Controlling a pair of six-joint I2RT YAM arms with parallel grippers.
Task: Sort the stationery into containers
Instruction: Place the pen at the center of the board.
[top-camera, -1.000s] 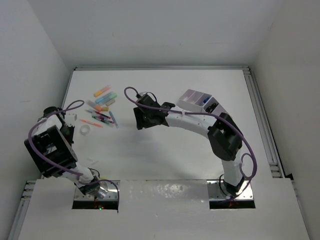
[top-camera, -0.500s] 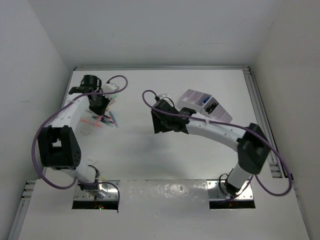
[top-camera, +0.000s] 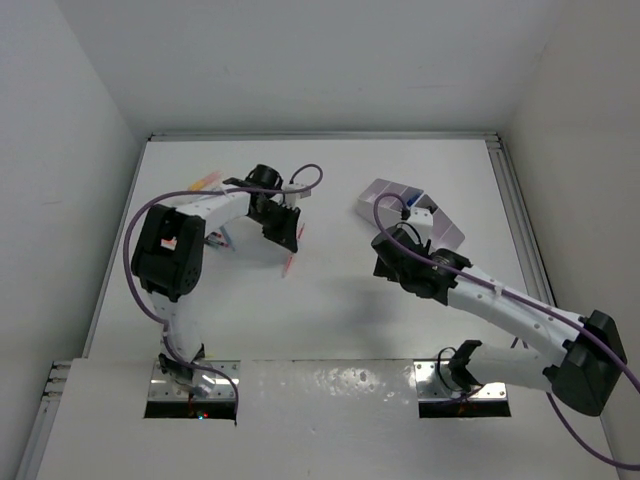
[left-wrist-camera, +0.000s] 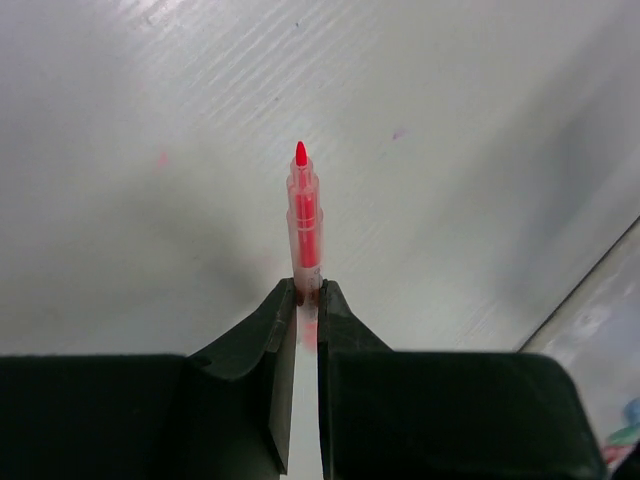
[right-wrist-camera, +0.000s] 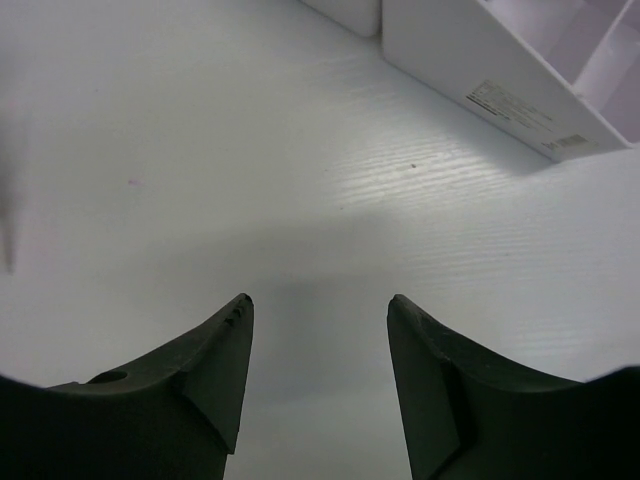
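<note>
Left wrist view: a thin red pen (left-wrist-camera: 305, 215) is seen pinched around its middle between the fingers of the left hand (left-wrist-camera: 308, 300), which are pressed together on it. Its red tip is pointed away from the hand, and it is held above the bare counter (top-camera: 330, 330). From the top external view, the pen is carried near the middle of the counter, well apart from the organiser (top-camera: 447, 232) at the far right. An orange highlighter (top-camera: 205, 181) is left lying at the far left; the rest of that group is largely hidden behind the left arm.

The right hand (right-wrist-camera: 318, 310) is spread wide and nothing is held in it. It is hung low over the counter, with a white wall of the organiser visible just ahead of it.

The step in hand is judged to be the transport of the pen, after pick-up and before release. The task is judged to be at an early or middle stage, since loose items are left on the counter.

For the next move, the pen would need to be brought across to the organiser, or passed to the spread right hand if the reach is too long. A slim compartment opening would have to be met tip-first or tail-first, so the pen should be tilted to suit the slanted compartment before the fingers are parted. The narrow pinch near the middle could allow the pen to swing.
</note>
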